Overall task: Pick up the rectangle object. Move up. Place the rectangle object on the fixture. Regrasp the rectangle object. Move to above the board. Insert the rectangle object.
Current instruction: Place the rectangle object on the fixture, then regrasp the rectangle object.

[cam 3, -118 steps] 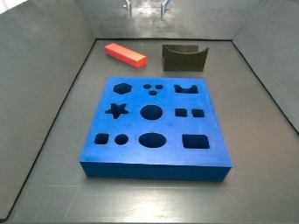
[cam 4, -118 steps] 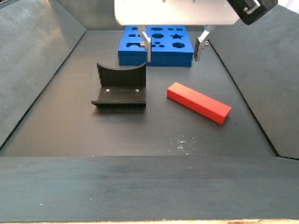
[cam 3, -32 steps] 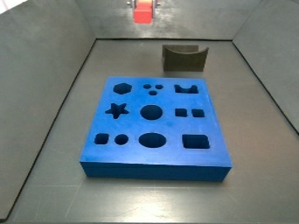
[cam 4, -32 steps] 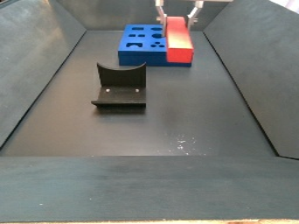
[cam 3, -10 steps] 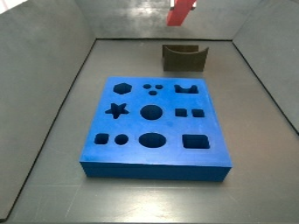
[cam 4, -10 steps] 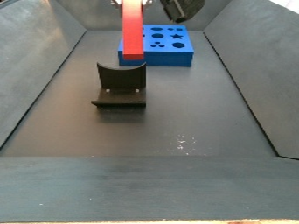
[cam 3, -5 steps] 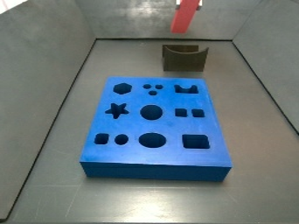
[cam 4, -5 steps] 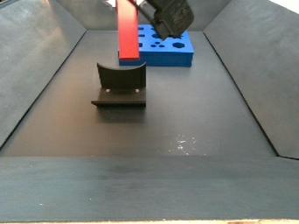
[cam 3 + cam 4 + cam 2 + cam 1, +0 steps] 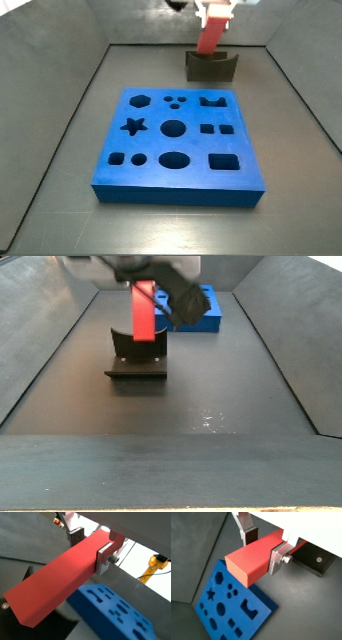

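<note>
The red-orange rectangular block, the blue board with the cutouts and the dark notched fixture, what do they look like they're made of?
The red-orange rectangular block, clamped in the gripper above the dark notched fixture: probably plastic; flat even colour, matte faces, crisp edges. The thick blue board: likely plastic or dense foam; uniform matte blue, cleanly cut holes. The fixture: possibly printed plastic or painted metal; dull dark surface, with what may be a screw head.

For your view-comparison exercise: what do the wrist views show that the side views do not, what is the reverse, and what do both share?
Only the wrist views show close up the gripper fingers clamping the block. Only the side views show the whole board on the floor, and the block held tilted at the fixture notch. Both show the red block, blue board and fixture.
</note>
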